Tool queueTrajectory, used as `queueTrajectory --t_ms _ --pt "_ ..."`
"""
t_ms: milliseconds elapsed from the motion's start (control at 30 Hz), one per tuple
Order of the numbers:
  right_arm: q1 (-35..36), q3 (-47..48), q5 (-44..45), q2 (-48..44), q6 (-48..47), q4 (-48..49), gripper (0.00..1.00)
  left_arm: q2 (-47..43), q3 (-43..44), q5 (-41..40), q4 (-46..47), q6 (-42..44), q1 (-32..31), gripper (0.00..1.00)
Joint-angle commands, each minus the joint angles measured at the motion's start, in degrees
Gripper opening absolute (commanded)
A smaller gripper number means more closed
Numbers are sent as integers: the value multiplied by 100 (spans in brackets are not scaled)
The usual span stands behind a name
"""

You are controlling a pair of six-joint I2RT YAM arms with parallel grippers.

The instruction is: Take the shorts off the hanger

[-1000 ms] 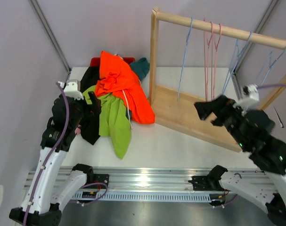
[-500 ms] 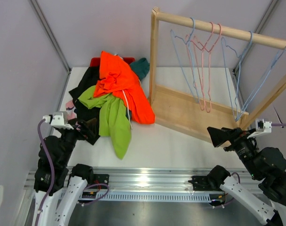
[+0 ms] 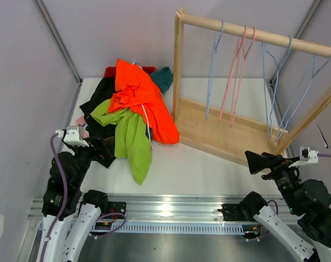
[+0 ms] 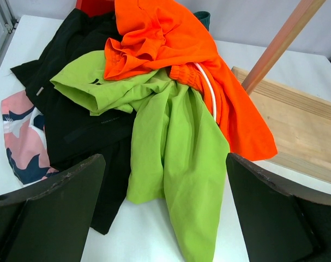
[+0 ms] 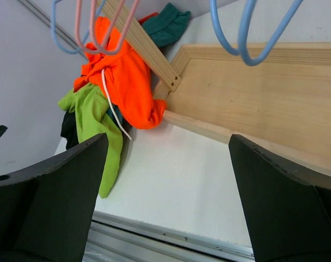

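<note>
while both jaws gape empty, shorts [image 3: 135, 93] heaped on table [image 3: 198, 164], black pair [image 4: 72, 120] with unreadable print

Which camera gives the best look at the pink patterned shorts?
The left wrist view: the pink patterned shorts lie at the left edge of the pile, their navy-and-white print plain, partly under the black shorts. The top external view shows only a small pink corner. The right wrist view does not show them.

Shorts [image 3: 133, 109] piled on table [image 3: 203, 164], L of rack [image 3: 178, 71].
</note>
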Motion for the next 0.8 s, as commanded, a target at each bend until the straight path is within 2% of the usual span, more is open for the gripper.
queueTrajectory --t_ms 0,200,767 --pt "-267 -46 -511 174 -338 375 99 124 -20 48 179 -21 -38 99" --pt "-602 -107 -830 165 -471 464 99 150 -29 21 187 -21 -29 99" --pt "-637 -169 -917 33 -506 498 99 344 -20 -189 144 -74 -38 99"
